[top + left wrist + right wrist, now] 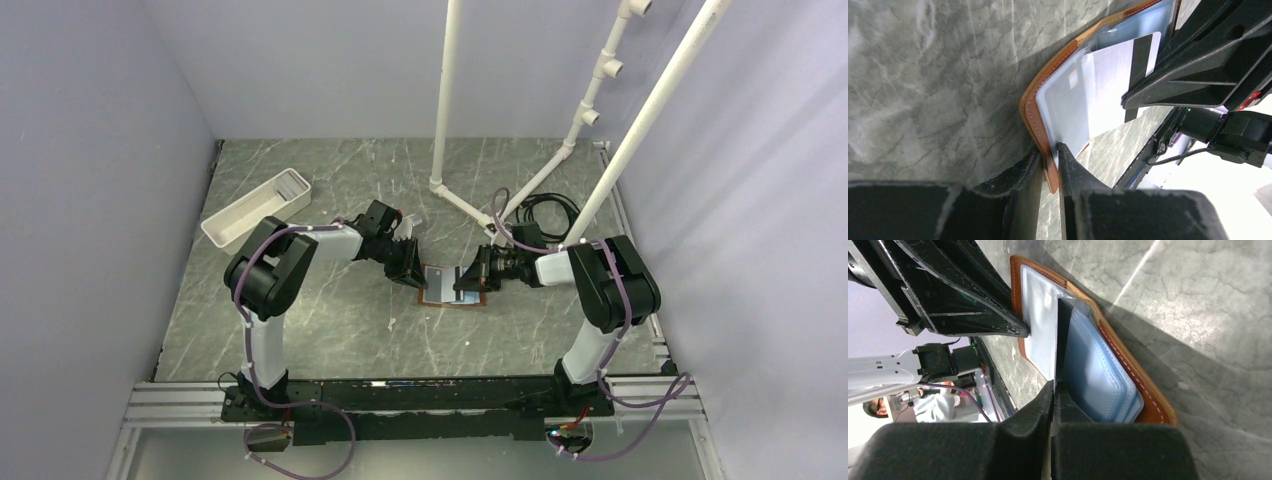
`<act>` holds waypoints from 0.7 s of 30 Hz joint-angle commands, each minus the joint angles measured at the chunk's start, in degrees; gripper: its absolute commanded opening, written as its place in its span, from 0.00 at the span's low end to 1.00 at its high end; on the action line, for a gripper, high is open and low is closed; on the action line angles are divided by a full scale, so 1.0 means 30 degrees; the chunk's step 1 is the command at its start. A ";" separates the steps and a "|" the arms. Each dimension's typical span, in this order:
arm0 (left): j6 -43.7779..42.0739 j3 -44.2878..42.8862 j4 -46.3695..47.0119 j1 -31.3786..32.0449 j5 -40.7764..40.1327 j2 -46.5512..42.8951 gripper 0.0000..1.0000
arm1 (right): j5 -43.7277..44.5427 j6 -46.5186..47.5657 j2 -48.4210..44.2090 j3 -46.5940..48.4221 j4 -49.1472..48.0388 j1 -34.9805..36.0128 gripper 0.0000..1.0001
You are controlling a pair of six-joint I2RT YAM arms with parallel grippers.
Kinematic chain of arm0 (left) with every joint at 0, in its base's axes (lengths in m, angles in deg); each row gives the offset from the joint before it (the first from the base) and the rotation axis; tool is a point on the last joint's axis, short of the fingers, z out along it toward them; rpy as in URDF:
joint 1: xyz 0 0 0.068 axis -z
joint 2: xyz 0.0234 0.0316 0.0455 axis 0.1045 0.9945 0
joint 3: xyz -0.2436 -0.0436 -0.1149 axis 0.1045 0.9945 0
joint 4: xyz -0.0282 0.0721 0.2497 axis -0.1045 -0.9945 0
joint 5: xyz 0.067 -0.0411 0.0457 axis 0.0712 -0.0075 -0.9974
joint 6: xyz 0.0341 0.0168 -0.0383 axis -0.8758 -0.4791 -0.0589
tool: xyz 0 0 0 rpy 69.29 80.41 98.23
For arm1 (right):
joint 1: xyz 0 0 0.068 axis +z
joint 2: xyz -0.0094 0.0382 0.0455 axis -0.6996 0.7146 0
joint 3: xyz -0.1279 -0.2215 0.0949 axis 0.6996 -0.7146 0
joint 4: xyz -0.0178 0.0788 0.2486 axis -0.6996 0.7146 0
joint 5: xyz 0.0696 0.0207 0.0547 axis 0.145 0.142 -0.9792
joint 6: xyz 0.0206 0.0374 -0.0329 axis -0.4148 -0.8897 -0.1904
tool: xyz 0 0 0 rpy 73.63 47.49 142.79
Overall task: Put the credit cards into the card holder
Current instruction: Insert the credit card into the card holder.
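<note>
A long white tray [255, 208] is lying on the table [330, 330] at about 10 o'clock of the top view, well apart from the other things.

The left gripper [408, 265] is reaching down to the middle of the table. In its wrist view, the left gripper [1050, 150] is almost fully closed. Its two fingers [1024, 180] are pinching the brown stitched edge of the card holder [1030, 107] together with a clear inner sleeve.

The card holder [445, 283] is lying open and flat on the table, just beside the centre of the top view, between the two grippers. Its pale plastic sleeves are facing up.

The right gripper [468, 275] is coming from the 3 o'clock side and is touching the holder's right part. In the right wrist view, the right gripper [1054, 386] is closed tightly, with no visible gap. It is gripping one credit card [1063, 340], which is showing here only as a thin dark edge standing over the blue-tinted sleeves. From the left wrist view the same credit card [1118, 65] is looking white with a black stripe, and it is lying over the sleeves. I cannot tell if its front edge is already inside a pocket.

White pipes [650, 105] are rising at about 1 o'clock, and black cables [548, 208] are lying near their foot.
</note>
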 commanded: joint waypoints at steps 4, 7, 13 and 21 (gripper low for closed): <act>-0.0266 -0.0250 -0.0117 0.0113 0.0257 0.0295 0.23 | 0.0893 -0.0333 0.0560 -0.0184 -0.2739 0.0736 0.00; -0.0197 -0.0210 -0.0069 0.0113 0.0303 0.0255 0.23 | 0.0997 -0.0956 0.0613 -0.0427 -0.3433 0.1071 0.00; -0.0171 -0.0045 -0.0161 0.0112 0.0239 0.0029 0.24 | 0.1895 0.0120 0.0250 -0.0015 -0.1248 0.1120 0.22; -0.0338 0.0075 -0.0612 0.0083 0.0157 -0.0259 0.30 | 0.5584 0.3295 -0.2231 0.0868 0.4916 0.1192 0.42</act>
